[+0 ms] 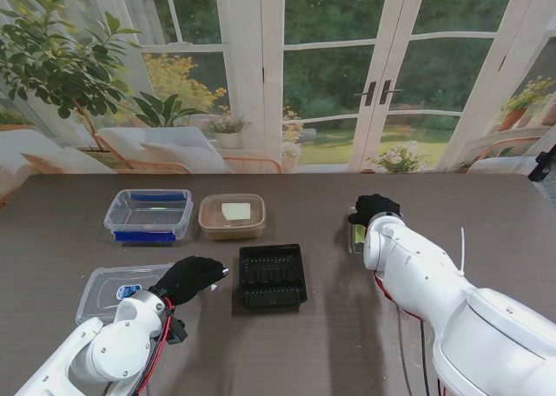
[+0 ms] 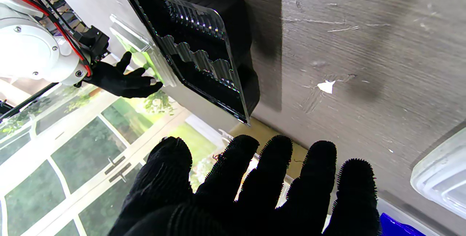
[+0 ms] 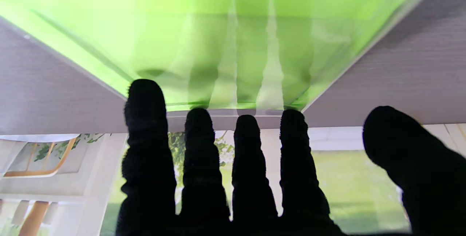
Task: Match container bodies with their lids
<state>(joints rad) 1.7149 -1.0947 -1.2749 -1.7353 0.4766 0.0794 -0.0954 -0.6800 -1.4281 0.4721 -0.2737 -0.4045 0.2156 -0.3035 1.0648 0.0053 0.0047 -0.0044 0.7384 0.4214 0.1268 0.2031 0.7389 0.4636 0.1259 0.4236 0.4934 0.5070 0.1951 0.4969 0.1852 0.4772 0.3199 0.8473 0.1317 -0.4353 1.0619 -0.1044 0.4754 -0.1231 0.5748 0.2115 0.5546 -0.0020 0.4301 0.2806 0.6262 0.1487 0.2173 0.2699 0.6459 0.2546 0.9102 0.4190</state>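
So the desk (image 1: 78,214) has a handful of containers spread out; far left is a clear tub with blue trim (image 1: 149,214), right of it a brown tub (image 1: 232,217) with a pale square thing inside; nearer to me, middle of the desk, sits a black ribbed tray (image 1: 272,276), and at near left a clear flat lid (image 1: 109,290) with a small blue label.

Left hand (image 1: 189,278) hovers between the clear lid and the black tray, fingers (image 2: 273,177) spread and holding nothing; its wrist view shows the black tray just beyond the fingertips, not touching.

Right hand (image 1: 375,208) is over on the right, right on top of a small green-tinted clear container (image 1: 357,234); in the right wrist view the fingers (image 3: 198,148) are straight and apart with the green container (image 3: 225,35) just past the tips; thumb sticks out to the side; looks open, not clamped on it; can't tell if the tips are actually touching it.
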